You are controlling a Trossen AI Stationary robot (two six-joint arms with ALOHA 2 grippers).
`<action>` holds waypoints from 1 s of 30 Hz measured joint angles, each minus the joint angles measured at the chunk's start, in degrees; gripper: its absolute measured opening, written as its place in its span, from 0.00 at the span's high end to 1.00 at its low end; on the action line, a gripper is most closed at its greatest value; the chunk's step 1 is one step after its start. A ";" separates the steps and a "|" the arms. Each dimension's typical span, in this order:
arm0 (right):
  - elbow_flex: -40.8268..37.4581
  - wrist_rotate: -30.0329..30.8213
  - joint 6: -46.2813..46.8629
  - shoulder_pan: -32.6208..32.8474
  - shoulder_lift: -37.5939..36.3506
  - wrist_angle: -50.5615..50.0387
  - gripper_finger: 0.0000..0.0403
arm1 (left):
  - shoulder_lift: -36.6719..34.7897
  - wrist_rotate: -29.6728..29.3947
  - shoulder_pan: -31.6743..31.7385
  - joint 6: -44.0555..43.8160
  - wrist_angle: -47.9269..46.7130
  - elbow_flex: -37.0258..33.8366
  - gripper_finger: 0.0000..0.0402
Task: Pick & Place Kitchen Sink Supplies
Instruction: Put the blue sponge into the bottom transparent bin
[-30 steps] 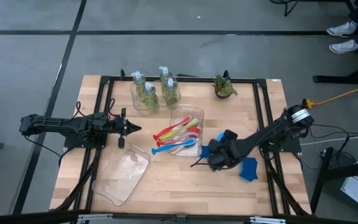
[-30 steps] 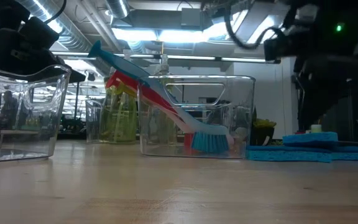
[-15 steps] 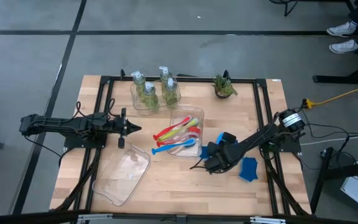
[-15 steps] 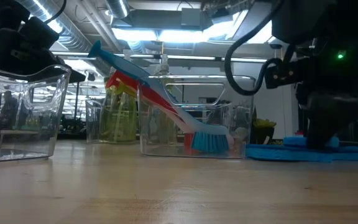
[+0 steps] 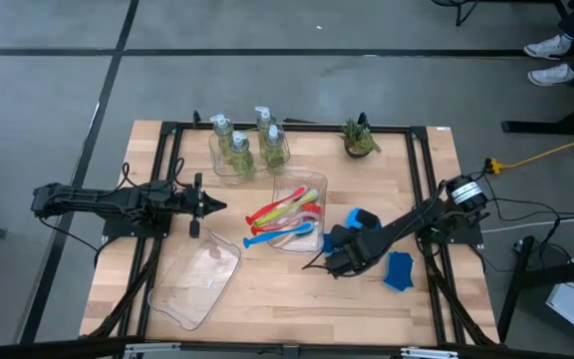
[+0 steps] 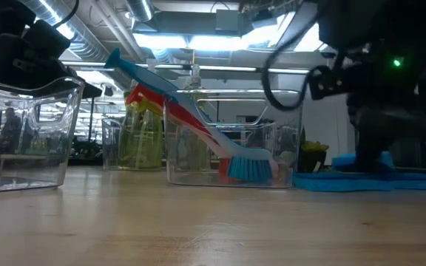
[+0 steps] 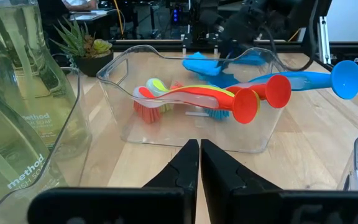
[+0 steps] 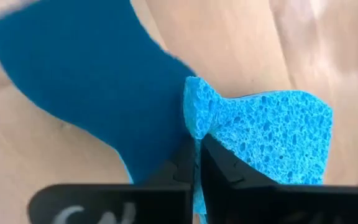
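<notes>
My right gripper is down on the table right of the brush tray, shut on a light-blue porous sponge that lies next to a flat dark-blue sponge piece. In the low view the gripper stands over the blue sponges. More blue sponge pieces lie on the wood nearby. Red, blue and yellow-green brushes lean in a clear tray. Pump bottles stand in the far tray. My left gripper waits shut at the table's left. My right gripper pinches the light-blue sponge's edge between its two fingers, and the edge is squeezed into a narrow fold there. The fingers come slanting down from above. The rest of the sponge lies on the table beside the dark-blue piece.
An empty clear tray lies at the near left. A small potted plant stands at the far right. Black frame rails run along the table's edges. Bare wood shows along the near edge.
My right gripper has sunk toward the sponges right of the brush tray, tipping steeper, and has taken hold of the light-blue sponge's edge. The trays, brushes and bottles have stayed where they were.
</notes>
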 joint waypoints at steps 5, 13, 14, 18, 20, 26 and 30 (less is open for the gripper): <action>5.86 0.49 -0.16 0.03 0.00 -5.67 0.98 | 0.00 -0.01 0.00 0.00 0.00 0.00 0.98; 17.86 7.25 0.97 1.87 0.00 -12.09 0.99 | 0.01 0.00 0.00 0.00 0.00 0.00 0.97; 19.52 9.36 0.91 2.26 0.00 -12.18 0.99 | 0.01 0.00 0.00 0.00 0.00 0.00 0.97; 25.61 17.64 -2.64 3.97 0.00 -10.13 0.99 | 0.00 -0.01 0.00 0.00 0.00 0.00 0.98; 28.04 21.07 -8.13 4.94 -0.04 -5.39 0.99 | 0.01 0.00 0.00 0.00 0.00 0.00 0.98; 30.05 21.13 -38.45 7.32 -0.09 23.03 0.99 | 0.01 0.00 0.00 0.00 0.00 0.00 0.99; 29.04 4.39 -55.27 7.01 -0.11 41.57 0.99 | 0.01 -0.01 0.00 0.00 -0.01 0.00 0.98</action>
